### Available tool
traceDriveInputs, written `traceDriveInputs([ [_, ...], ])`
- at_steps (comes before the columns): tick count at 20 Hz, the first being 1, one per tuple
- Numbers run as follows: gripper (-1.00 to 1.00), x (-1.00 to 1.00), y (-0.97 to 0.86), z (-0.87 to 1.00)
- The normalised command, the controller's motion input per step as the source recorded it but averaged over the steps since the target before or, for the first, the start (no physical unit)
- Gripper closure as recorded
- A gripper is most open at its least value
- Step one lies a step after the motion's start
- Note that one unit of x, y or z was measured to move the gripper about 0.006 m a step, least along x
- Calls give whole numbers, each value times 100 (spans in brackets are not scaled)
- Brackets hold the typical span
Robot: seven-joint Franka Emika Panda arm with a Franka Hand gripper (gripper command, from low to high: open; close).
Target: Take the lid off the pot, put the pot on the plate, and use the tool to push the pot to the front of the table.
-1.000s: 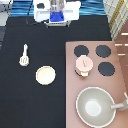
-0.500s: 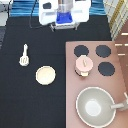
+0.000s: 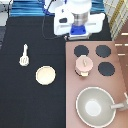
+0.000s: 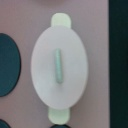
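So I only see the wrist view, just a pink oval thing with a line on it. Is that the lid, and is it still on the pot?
Observer: Yes. In the exterior view the lid sits on the pot, which stands on the brown stove among the black burners.
Operator: Where is the gripper?
Observer: The gripper is at the exterior view's top, above the stove's edge, touching nothing.
Operator: Is there a plate anywhere?
Observer: Yes, the plate lies bare on the black table, toward the exterior view's left of the pot.
Operator: And the tool?
Observer: The tool lies on the table, up and left of the plate.
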Motion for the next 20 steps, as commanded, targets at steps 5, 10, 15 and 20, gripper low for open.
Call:
traceDriveInputs([
  [5, -100, 94, 36, -45],
  [10, -100, 63, 5, -53],
  [15, -100, 17, 1, -42],
  [20, -100, -29, 13, -38],
])
